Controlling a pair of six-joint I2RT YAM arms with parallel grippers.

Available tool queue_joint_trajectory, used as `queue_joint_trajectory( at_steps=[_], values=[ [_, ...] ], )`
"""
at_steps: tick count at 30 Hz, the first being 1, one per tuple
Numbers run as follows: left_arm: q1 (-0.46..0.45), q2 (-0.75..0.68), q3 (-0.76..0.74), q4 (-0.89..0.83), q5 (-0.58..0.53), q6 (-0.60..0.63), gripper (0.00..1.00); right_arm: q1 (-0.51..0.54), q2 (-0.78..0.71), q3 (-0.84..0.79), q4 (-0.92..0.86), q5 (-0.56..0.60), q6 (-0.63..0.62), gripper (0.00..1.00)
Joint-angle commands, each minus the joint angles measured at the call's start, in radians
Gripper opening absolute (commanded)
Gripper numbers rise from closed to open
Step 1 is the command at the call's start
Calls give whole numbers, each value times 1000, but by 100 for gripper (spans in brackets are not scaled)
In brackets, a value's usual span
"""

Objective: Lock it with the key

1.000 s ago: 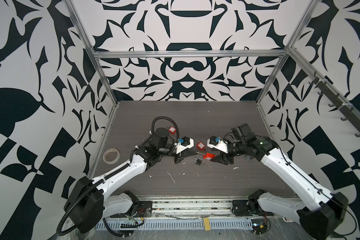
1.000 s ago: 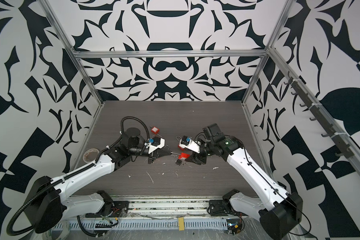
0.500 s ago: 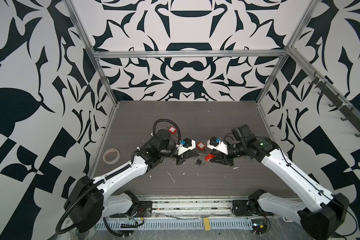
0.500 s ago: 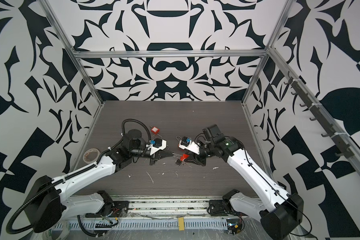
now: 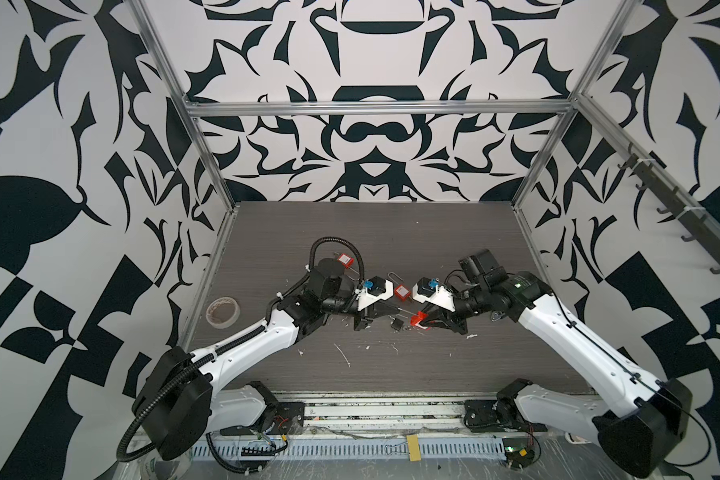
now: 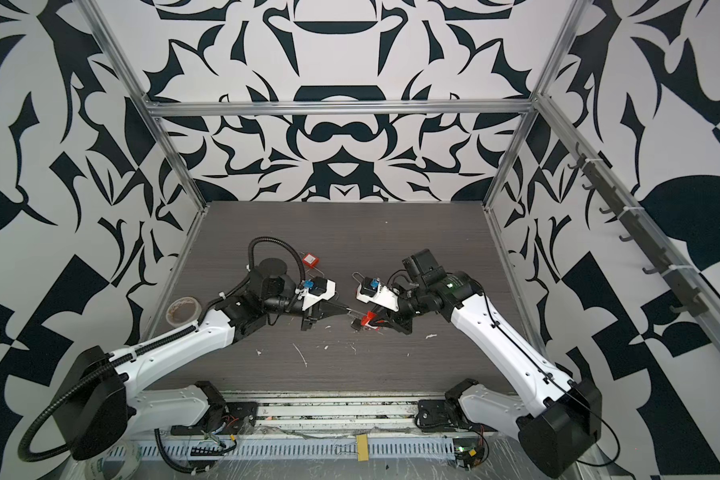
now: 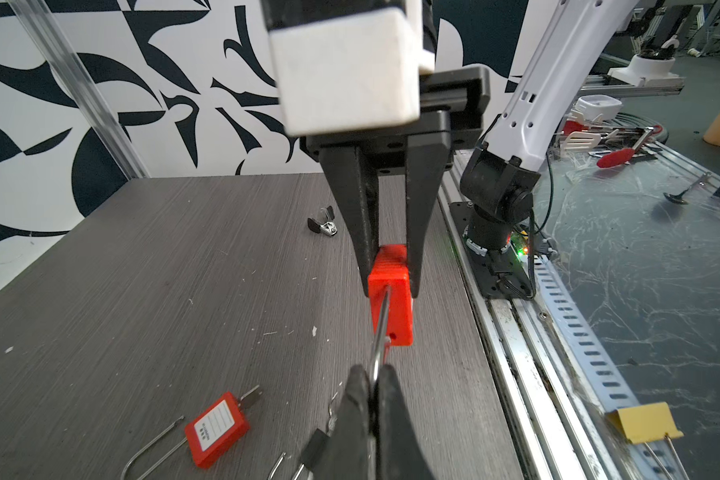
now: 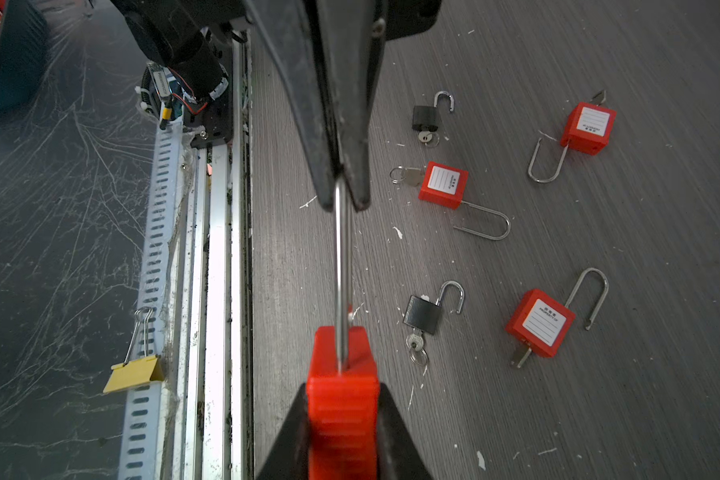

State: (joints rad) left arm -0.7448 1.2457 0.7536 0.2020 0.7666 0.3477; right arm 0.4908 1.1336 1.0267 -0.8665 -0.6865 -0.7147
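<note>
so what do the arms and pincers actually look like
The left arm and right arm have white shells with black joints. A ribbed black conduit loops along the left; a thin black cable runs down the right. Each wrist carries a white block with a blue part. The left pincer and right pincer are black tapered wedges.

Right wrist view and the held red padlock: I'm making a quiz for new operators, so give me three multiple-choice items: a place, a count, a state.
1. The held red padlock sits: A inside the tape roll; B between the right gripper's jaws; C on the front rail.
2. Black padlocks lying on the table: A one; B two; C four.
3. The left gripper is: A wide open; B out of view; C shut on the shackle.
B, its red body is clamped there; B, two black bodies show; C, its jaws pinch the steel bar.
</note>
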Motion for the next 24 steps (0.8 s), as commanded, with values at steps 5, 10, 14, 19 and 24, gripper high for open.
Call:
queue_joint_trajectory(
  at_steps=[5,10,14,19,24],
  values=[
    [-1,51,169,-313,-25,200,33,2,18,91,-54,4,-44,12],
    [-2,89,230,-401,-21,250,31,2,37,99,-82,11,-62,12],
    [-1,92,239,-440,-32,271,33,3,23,87,-61,15,-63,11],
    [-2,98,244,-464,-17,281,33,2,28,91,-58,21,-63,10],
    [-2,116,256,-463,0,277,25,2,34,95,-63,21,-71,10]
  ],
)
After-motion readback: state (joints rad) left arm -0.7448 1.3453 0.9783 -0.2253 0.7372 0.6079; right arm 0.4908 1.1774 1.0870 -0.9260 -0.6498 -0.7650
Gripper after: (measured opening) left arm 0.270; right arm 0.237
